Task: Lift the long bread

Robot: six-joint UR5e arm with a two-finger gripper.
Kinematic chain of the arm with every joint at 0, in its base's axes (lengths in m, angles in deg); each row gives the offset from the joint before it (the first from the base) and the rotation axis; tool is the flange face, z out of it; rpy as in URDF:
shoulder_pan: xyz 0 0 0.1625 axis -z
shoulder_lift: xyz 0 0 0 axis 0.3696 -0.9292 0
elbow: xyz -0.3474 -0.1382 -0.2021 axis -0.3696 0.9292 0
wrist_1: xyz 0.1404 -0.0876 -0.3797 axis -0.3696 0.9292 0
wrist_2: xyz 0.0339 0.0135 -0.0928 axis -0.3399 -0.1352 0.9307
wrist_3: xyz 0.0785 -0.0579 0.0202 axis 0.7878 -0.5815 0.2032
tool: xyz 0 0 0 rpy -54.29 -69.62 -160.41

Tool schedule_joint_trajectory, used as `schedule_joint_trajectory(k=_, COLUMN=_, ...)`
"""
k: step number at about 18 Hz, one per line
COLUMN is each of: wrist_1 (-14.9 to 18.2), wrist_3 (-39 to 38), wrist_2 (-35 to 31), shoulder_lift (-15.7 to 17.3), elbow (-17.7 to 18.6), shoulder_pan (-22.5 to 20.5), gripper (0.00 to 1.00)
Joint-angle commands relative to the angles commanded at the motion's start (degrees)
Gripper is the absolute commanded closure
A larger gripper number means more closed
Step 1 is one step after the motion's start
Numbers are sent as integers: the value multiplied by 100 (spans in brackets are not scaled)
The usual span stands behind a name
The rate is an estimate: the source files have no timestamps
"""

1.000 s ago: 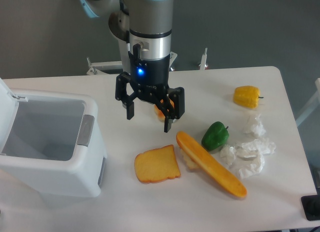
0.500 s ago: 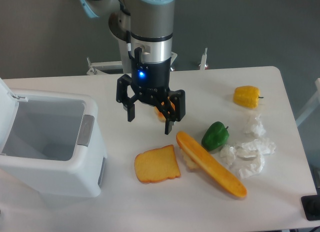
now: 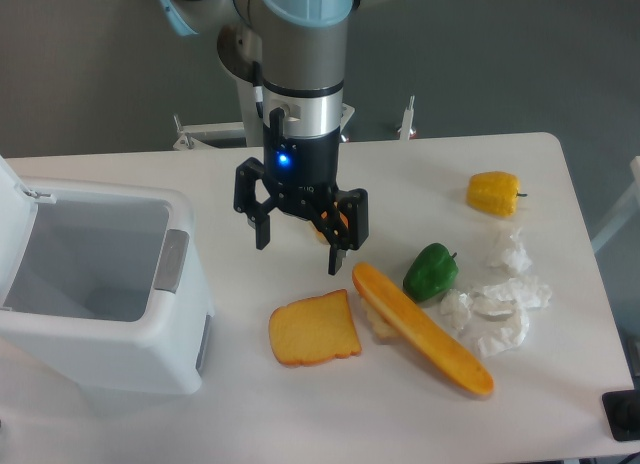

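An orange object [image 3: 343,222] sits mostly hidden behind the black two-finger gripper [image 3: 300,256]; its kind cannot be told. At nine o'clock, the white plastic bin [image 3: 95,289] is cut by the left edge. A pale stubby piece [image 3: 379,327] lies partly under the long glossy orange-yellow bread [image 3: 422,328]. At five o'clock, a black object [image 3: 623,415] is clipped by the right edge.

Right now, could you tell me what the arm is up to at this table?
The gripper hangs open above the table, holding nothing. It sits up and to the left of the long bread, which lies untouched on the table between the toast slice and the green pepper. A small orange item is partly hidden behind the fingers. A yellow pepper, crumpled paper and an open white bin are also there. No grasp has been made yet.
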Motion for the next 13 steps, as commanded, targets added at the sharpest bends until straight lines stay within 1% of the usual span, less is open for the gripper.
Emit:
schedule_joint_trajectory(k=3, wrist_1=18, wrist_3=-9, wrist_2=-449, shoulder_lift=0, elbow=44, shoulder_pan=17, gripper=0)
schedule_joint_trajectory(k=5, wrist_1=18, wrist_3=-18, wrist_2=-494, shoulder_lift=0, elbow=61, shoulder_pan=26, gripper=0)
schedule_joint_trajectory(k=8, wrist_1=26, wrist_3=-18, wrist_2=-634, shoulder_lift=26, elbow=210, shoulder_pan=26, gripper=0)
schedule_joint_trajectory(k=11, wrist_1=53, wrist_3=-61, wrist_2=-862, shoulder_lift=-26, elbow=298, shoulder_pan=35, gripper=0)
schedule_joint_trajectory(k=13, wrist_1=53, wrist_3=-62, wrist_2=-968, shoulder_lift=-9, elbow=500, shoulder_pan=26, gripper=0)
